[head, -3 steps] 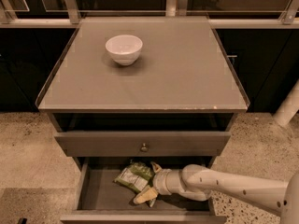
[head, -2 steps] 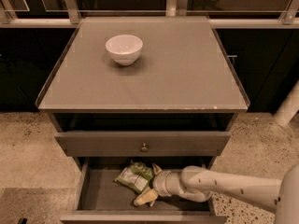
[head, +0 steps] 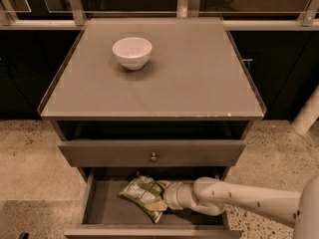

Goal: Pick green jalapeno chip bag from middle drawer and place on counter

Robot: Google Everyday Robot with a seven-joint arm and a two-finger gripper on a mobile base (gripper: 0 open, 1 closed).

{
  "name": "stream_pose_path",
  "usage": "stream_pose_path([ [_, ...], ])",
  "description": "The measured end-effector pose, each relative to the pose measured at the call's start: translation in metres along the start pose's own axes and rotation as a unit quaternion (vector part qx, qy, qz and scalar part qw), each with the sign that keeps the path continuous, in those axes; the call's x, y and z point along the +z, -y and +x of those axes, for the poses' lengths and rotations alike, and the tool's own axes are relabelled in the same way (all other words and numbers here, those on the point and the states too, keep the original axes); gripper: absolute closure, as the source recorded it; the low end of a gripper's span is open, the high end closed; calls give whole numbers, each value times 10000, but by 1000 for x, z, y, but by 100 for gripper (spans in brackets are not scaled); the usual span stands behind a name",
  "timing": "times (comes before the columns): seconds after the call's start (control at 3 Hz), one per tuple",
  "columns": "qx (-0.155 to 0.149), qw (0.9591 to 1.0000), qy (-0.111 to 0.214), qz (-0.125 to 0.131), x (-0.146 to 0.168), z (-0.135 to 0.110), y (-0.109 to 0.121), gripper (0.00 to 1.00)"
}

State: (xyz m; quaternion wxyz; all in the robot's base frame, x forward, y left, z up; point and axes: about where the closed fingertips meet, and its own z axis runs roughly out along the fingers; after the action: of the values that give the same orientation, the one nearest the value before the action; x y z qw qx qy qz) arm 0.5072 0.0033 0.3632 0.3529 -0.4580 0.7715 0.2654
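When things are compared w/ a sec ago, the gripper is found to have closed partway and the bag to have shifted a bit. The small crinkly green jalapeno chip bag with the white printed panel [head: 139,192] is lying on the flat grey floor of the wide, shallow middle drawer [head: 104,205]. The two-finger gripper [head: 160,199] is closing at the bag's right end, deep inside the drawer, w/ the cream-coloured arm [head: 239,200] reaching in from the right.

So the task is now at the grasp stage. The bag isn't lifted yet, and nothing has been brought up to the large matte grey counter [head: 189,83]. Only the round white bowl [head: 132,52] is seen up there, towards the back left. Whether the gripper is actually clamped on the bag or just sitting around it can't be told from this angle, tbh.

As for the bag's lie, it's flat on the drawer floor w/ the printed face up. Its long axis seems to run diagonally, from back-left to front-right, and the front-right end is pointed at the gripper. The plain grey drawer front with the small round knob [head: 153,153] is just above, so a lift would prob need to come out fwd first.
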Motion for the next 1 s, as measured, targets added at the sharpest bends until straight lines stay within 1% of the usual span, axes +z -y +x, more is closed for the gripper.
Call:
stream_pose_path([
  [0.67,-1,10000,0,-1,0,0,0,89],
  [1.0,-232,9992,68,-317,-14,-13,-10,100],
])
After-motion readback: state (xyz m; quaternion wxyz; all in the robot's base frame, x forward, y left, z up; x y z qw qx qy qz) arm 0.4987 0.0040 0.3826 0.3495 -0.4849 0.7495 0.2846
